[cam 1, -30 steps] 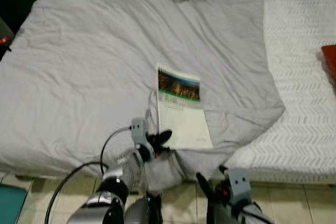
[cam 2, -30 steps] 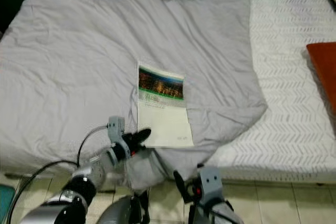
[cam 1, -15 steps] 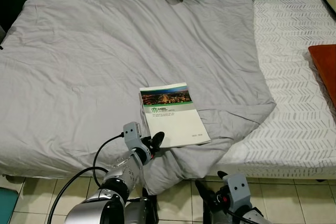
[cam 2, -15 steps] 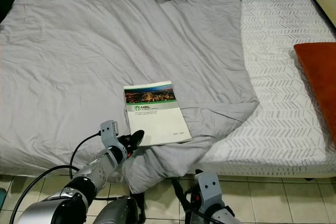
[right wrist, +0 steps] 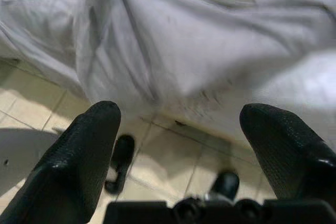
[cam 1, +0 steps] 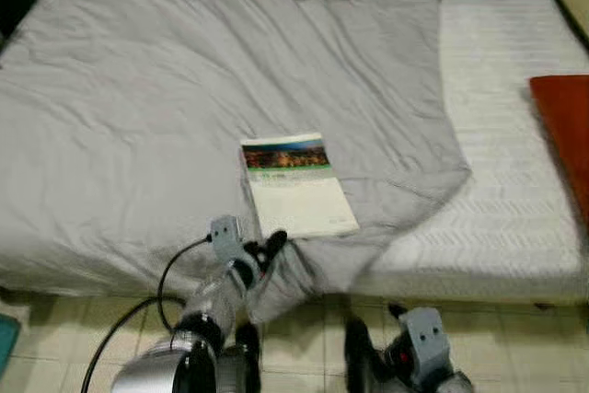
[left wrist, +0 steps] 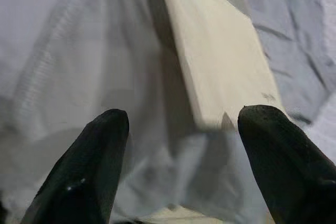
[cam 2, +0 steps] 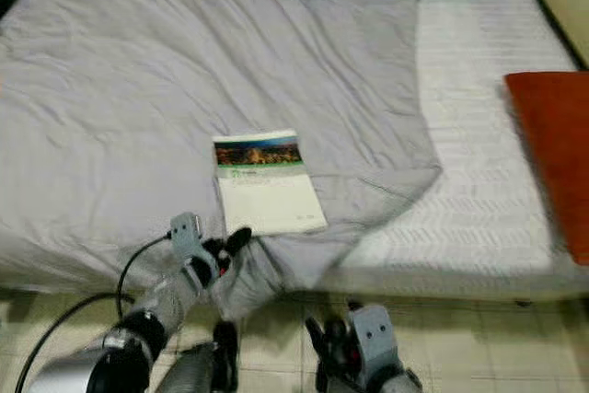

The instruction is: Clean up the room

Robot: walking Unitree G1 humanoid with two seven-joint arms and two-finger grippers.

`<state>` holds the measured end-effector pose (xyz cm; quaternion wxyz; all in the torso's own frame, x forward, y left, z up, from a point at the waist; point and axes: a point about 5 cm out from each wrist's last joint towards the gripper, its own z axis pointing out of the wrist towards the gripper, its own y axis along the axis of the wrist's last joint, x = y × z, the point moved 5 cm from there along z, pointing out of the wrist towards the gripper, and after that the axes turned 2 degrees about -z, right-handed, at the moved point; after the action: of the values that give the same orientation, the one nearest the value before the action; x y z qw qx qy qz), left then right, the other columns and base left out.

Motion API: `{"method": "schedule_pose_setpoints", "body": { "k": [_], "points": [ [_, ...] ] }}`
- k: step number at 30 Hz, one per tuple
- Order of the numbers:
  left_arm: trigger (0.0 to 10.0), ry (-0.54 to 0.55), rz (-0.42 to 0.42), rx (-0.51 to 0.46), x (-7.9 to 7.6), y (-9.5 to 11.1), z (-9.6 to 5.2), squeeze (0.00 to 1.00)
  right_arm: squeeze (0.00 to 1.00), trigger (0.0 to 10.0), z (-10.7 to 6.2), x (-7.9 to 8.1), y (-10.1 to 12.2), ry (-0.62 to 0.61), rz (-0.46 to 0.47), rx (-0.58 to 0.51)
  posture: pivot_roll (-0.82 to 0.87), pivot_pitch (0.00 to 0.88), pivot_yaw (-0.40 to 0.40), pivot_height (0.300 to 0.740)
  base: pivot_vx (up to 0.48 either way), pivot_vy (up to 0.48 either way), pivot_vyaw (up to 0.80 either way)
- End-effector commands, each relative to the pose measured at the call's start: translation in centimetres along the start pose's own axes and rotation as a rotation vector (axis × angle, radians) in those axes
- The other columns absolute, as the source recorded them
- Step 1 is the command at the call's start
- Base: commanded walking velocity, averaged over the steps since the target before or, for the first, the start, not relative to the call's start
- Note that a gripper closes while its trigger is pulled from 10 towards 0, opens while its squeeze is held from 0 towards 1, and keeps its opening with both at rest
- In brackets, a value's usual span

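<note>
My left gripper (cam 1: 267,250) is at the near edge of the bed, with its two black fingers (left wrist: 100,161) spread wide apart and nothing between them. In the left wrist view they frame the near short edge of the booklet (cam 1: 296,185) and the grey duvet (cam 1: 166,108) around it; I cannot tell if the tips touch the cloth. My left arm (cam 1: 207,306) rises from low in front of me and reaches forward and a little to the right, toward the booklet's near left corner, with a black cable looping beside it.

The booklet lies flat on the duvet, near the front edge of the bed and about in the middle of its width. Its long axis runs from the front edge toward the far edge, leaning slightly left at the far end. The photo band with the green stripe is at the far end and the plain cream part is toward me.

My right gripper (cam 1: 382,365) hangs low over the tiled floor (cam 2: 479,338) in front of the bed, its fingers (right wrist: 84,156) also wide apart and holding nothing. An orange cushion (cam 2: 552,149) lies on the white mattress (cam 2: 469,135) at the right edge.
</note>
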<state>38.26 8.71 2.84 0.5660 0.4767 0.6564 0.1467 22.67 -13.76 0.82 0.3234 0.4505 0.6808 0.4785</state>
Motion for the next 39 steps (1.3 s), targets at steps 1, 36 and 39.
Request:
{"method": "schedule_pose_setpoints", "body": {
  "k": [1, 36, 39],
  "points": [
    [10.0, 0.037, -0.02, -0.012, 1.1, 0.0, -0.4, 0.0, 0.0, 10.0, -0.6, 0.3, -0.3, 0.017, 0.006, 0.023, -0.3, 0.457, -0.003, 0.74, 0.0, 0.0, 0.0],
    [10.0, -0.081, 0.73, -0.281, -0.9, 2.0, -8.6, 0.0, 0.0, 10.0, -0.9, -8.7, 6.9, -0.534, 0.064, -0.303, -0.05, 0.0, 0.077, 0.74, 0.0, 0.0, 0.0],
    [10.0, -0.062, 0.717, -0.262, -0.6, 1.6, -7.9, 0.0, 0.0, 10.0, 0.6, -7.8, 7.0, -0.46, 0.028, -0.279, -0.05, 0.0, 0.073, 0.74, 0.0, 0.0, 0.0]
  ]
}}
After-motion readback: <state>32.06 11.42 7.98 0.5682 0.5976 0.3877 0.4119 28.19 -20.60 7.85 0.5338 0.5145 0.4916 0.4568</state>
